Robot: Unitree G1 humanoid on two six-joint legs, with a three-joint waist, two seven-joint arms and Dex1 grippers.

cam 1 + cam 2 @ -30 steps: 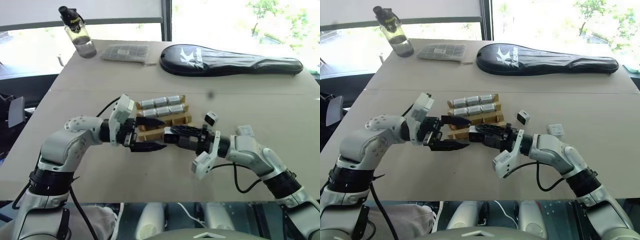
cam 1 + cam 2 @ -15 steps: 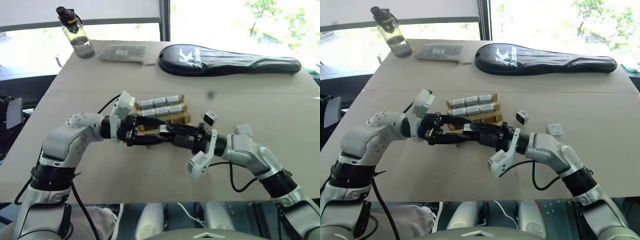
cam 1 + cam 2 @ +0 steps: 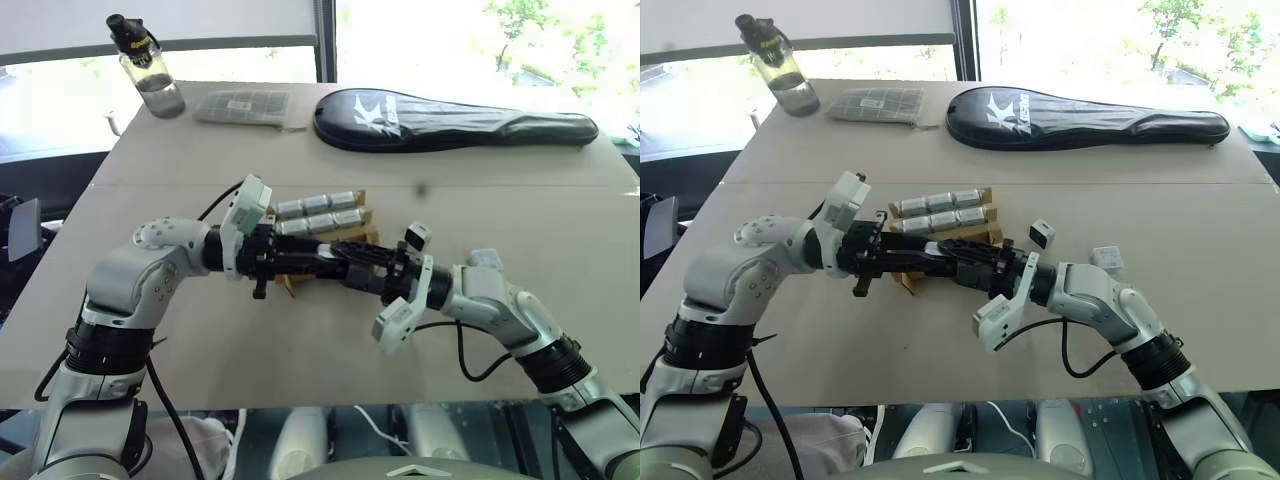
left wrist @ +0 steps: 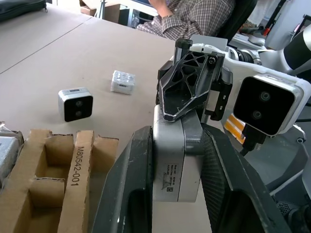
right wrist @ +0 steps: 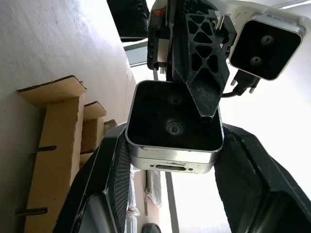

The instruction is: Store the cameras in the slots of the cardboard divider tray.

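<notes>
**A:** Where is the camera [image 4: 176, 167] being handled, measured from the cardboard divider tray [image 4: 81, 156]?

**B:** Just in front of the tray's near edge, lifted off the table [image 3: 300, 340]. It is apart from the cardboard and sits where the two arms meet.

**A:** And the left gripper [image 4: 177, 135]?

**B:** Clenched on that camera. In the left wrist view its two black fingers [image 4: 138, 174] press the silver body from both sides.

**A:** The right gripper [image 5: 175, 140]?

**B:** It brackets the same camera from the opposite side, with the black face and lenses turned toward its wrist view. Whether it grips or has let go cannot be told.

**A:** What sits in the tray itself?

**B:** Stowed cameras [image 3: 320, 211], silver bodies lying side by side, fill the two far rows. The near row shows bare cardboard slots.

**A:** Are there others outside it?

**B:** Two, both on the table to the right of the tray. A dark-faced loose camera [image 3: 418, 236] lies near the tray's right end. A pale one [image 3: 485, 259] lies farther out on the same side, well apart from the tray.

**A:** And behind the tray?

**B:** Far behind it, near the table's back edge, stand a bottle [image 3: 148, 68], a flat grey packet [image 3: 248, 105] and a long black case [image 3: 450, 118].
</notes>
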